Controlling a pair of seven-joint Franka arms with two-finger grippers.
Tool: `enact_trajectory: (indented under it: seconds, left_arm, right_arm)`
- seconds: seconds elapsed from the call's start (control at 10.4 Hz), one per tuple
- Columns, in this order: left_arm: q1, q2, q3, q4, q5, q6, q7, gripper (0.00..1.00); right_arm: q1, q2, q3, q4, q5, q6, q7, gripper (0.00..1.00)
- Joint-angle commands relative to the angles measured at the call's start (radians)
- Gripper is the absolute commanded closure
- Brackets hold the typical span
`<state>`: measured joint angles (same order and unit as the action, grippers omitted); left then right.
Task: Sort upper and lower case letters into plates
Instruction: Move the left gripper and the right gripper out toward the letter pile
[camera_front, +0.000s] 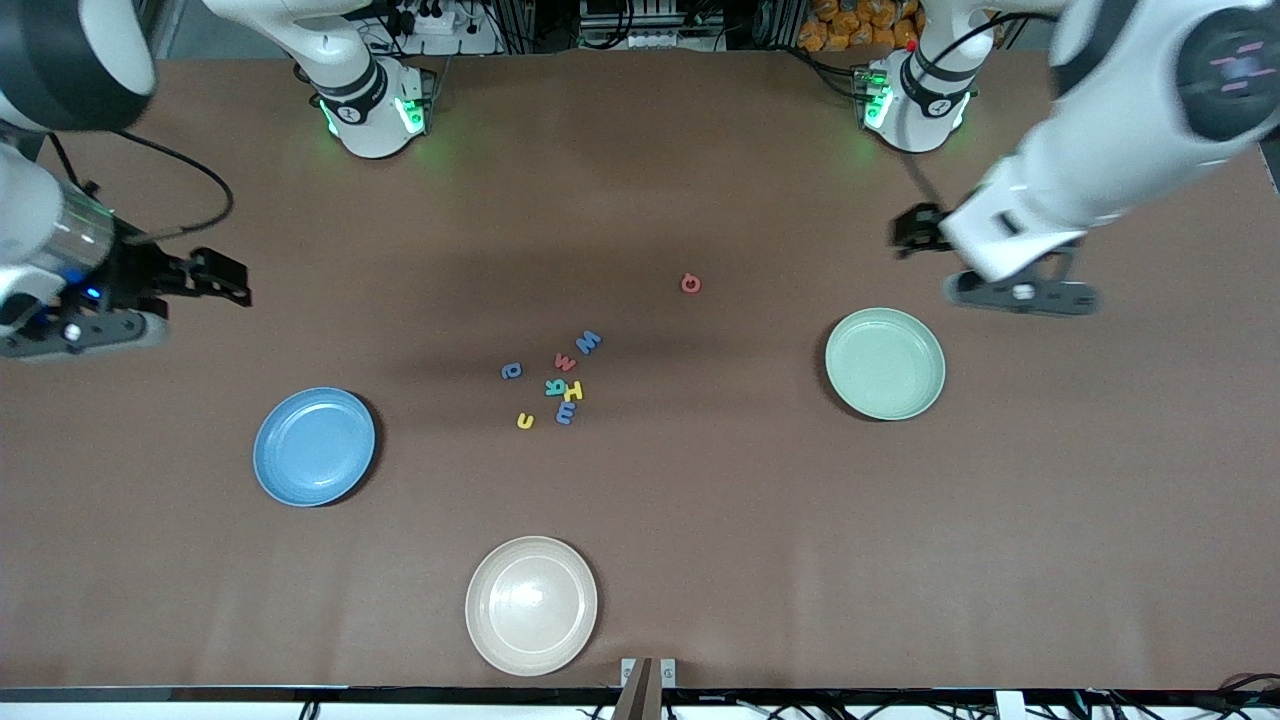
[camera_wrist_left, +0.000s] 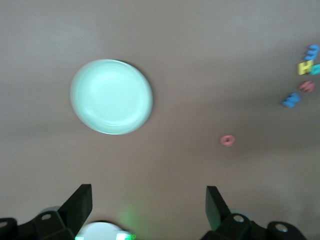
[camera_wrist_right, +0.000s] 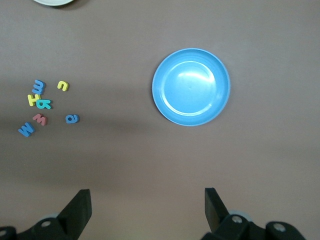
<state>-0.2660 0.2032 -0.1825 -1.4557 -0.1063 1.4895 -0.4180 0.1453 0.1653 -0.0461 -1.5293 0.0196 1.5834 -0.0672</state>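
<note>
In the front view the brown table (camera_front: 640, 580) fills the frame; the letters (camera_front: 560, 385) lie clustered near its centre, with a lone red ring-shaped letter (camera_front: 691, 284) up and to the right of them. The sky blue plate (camera_front: 314, 446) sits at lower left, the mint green plate (camera_front: 885, 363) at centre right, and a cream plate (camera_front: 531, 604) at bottom centre; all three hold nothing. The left gripper (camera_front: 1020, 292) hangs at upper right, above the mint plate in the frame, and the right gripper (camera_front: 85, 330) at the left edge. In the left wrist view, two dark fingers (camera_wrist_left: 80, 202) stand wide apart at the bottom, gripping nothing, with the mint plate at upper left of the frame. In the right wrist view, the fingers (camera_wrist_right: 80, 205) are likewise spread and hold nothing, the blue plate in the upper middle and the letters at centre left.
</note>
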Motion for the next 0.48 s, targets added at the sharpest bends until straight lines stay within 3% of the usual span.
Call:
enact_trajectory:
  seconds: [0.0,0.38]
  left_arm:
    - [-0.151,0.083,0.009,0.015,-0.036,0.117,-0.286,0.00]
    - [-0.369,0.286,0.015,0.017,0.006,0.464,-0.620,0.00]
  right_arm:
    - [0.026,0.083,0.000,0.018,0.000,0.064,0.021,0.00]
    - [0.085,0.232,0.000,0.017,0.002,0.249,0.110,0.00]
